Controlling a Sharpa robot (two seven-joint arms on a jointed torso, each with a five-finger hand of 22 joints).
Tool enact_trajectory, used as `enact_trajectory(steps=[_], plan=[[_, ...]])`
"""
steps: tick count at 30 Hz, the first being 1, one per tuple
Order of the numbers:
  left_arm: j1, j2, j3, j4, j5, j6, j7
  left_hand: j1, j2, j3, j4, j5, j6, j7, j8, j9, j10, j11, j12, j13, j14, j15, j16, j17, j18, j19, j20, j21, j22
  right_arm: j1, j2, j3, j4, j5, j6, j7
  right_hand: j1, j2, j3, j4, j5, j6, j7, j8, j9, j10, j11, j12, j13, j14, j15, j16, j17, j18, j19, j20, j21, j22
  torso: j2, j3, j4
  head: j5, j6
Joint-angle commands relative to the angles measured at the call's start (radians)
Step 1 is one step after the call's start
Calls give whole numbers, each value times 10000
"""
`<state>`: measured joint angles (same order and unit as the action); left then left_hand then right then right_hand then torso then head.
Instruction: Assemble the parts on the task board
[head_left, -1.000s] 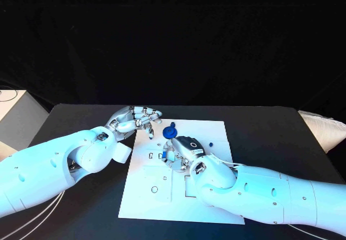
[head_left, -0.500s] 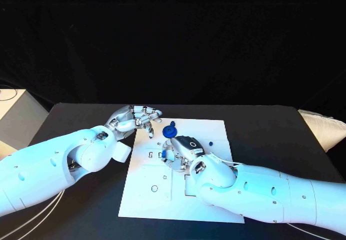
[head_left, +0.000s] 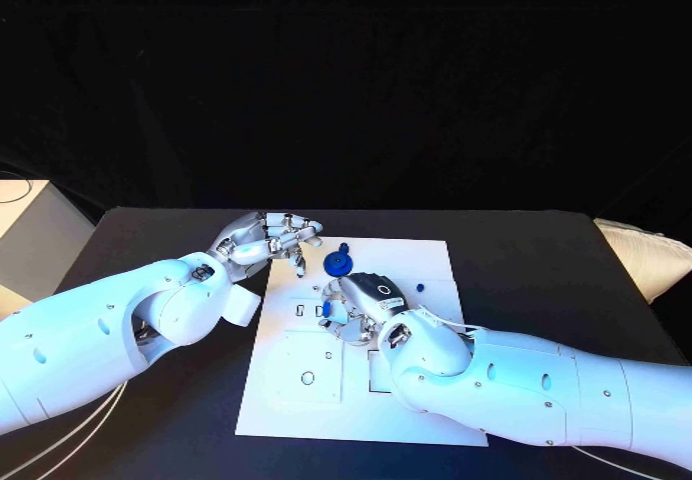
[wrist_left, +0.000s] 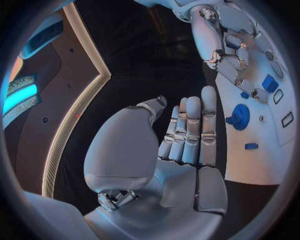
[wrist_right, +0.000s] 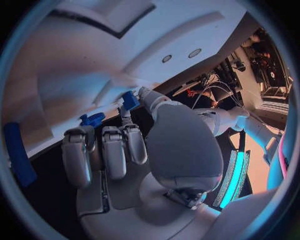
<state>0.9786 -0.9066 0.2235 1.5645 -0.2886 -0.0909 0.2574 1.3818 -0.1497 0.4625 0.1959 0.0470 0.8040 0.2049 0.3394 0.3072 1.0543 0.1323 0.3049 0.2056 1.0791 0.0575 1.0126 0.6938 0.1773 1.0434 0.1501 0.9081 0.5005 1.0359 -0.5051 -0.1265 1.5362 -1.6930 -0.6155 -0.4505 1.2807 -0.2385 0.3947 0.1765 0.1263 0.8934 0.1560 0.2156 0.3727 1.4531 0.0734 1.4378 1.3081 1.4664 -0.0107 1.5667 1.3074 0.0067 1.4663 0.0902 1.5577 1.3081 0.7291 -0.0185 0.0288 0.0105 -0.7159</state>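
Here the right hand pinched a small blue part over the task board's middle — apparently to seat it — while the left hand, empty with fingers loosely apart, waited at the far left corner beside the blue gear.

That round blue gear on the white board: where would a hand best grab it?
Probably by its toothed rim, coming from above: the blue gear lies flat on the task board, clear of the left hand and the right hand.
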Motion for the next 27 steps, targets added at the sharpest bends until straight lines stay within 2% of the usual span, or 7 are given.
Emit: enact_trajectory(steps=[1, 5, 9, 12, 14, 20, 27], plan=[[1, 32, 7, -30, -91, 102, -52, -99, -7, 60, 0, 33, -107, 70, 28, 7, -151, 13, 59, 9, -51, 0, 36, -16, 69, -92, -20, 69, 14, -11, -91, -1, 129, -8, -404, 234, 69, -18, -283, 83, -39, -303, 78, -194, -91, -118, 54, -84, 1410, 1012, 126, -15, 2510, -11, 953, 107, -77, 2458, -22, -1, 6, 0, 46], [1, 37, 7, -109, -319, -103, -223, -132, -35, 30, -26, 34, -183, 33, 23, 16, 37, -36, 323, 137, -41, -26, 64, -23, 76, -112, -24, 112, 28, 14, -294, 12, 411, 76, -677, 418, 611, 196, -1737, 760, 22, -554, 214, -579, -243, -176, 207, -113, 1346, 1003, 262, -30, 2478, -8, 949, 237, -89, 2453, -51, -8, -8, 16, 63], [2, 33, 7, -221, -468, -634, -549, -269, 148, -100, -50, 35, 193, -232, 450, 231, 371, -319, 2104, 1229, 244, -271, 338, 80, 83, -41, -223, 305, 86, 142, -552, 43, 715, 344, -793, 914, 988, 332, -2425, 1124, 449, -490, 232, -681, -273, -195, 205, -115, 1321, 984, 265, -65, 2403, 9, 922, 254, -152, 2406, -123, -8, -29, 31, 97], [3, 26, 7, -360, -641, -916, -1004, -446, 214, -82, 60, 40, 294, -402, 908, 454, 124, -516, 3923, 2435, 1765, -431, 2114, 2381, 79, 192, -384, 677, 248, 317, -888, 66, 1016, 769, -819, 1432, 1079, 398, -2517, 1132, 593, -427, 221, -683, -270, -214, 196, -128, 1304, 964, 260, -100, 2331, 32, 885, 252, -238, 2340, -206, -16, -55, 68, 113], [5, 11, 7, -443, -826, -967, -1438, -574, 242, 1, 195, 61, 253, -516, 1336, 660, -96, -619, 5165, 3233, 2531, -513, 3099, 3743, -73, 700, -465, 1463, 1243, 452, -1143, 79, 1196, 1166, -799, 1789, 1089, 418, -2575, 1140, 687, -374, 209, -673, -265, -229, 188, -140, 1289, 943, 252, -136, 2255, 62, 834, 248, -354, 2251, -248, -14, -77, 89, 113], [18, 40, 161, -684, -2109, 76, -3782, -1482, 311, -314, 924, 31, -67, -545, 1851, 999, 42, -636, 6327, 3801, 3417, -549, 4122, 5409, -261, 1275, -510, 2373, 2469, 932, -2166, 161, 1619, 3747, -419, 3482, 1411, 593, -2464, 1091, 1174, -155, 145, -610, -241, -462, 123, -356, 1089, 809, 186, -382, 1797, 298, 424, 193, -1295, 1542, -356, 20, -145, 200, 99], [90, 450, 259, -952, -4650, 2013, -5624, -1744, 201, -497, 942, 32, -182, -590, 2195, 1247, -23, -666, 6603, 3879, 3496, -574, 4232, 5564, -297, 1373, -529, 2592, 2732, 1667, -3137, 305, 1142, 6856, 14, 4342, 1680, 650, -2045, 1050, 1950, -172, 147, -622, -256, -946, 107, -837, 648, 713, 159, -589, 1472, 475, 111, 153, -2096, 956, -442, 86, -219, 354, 76]])
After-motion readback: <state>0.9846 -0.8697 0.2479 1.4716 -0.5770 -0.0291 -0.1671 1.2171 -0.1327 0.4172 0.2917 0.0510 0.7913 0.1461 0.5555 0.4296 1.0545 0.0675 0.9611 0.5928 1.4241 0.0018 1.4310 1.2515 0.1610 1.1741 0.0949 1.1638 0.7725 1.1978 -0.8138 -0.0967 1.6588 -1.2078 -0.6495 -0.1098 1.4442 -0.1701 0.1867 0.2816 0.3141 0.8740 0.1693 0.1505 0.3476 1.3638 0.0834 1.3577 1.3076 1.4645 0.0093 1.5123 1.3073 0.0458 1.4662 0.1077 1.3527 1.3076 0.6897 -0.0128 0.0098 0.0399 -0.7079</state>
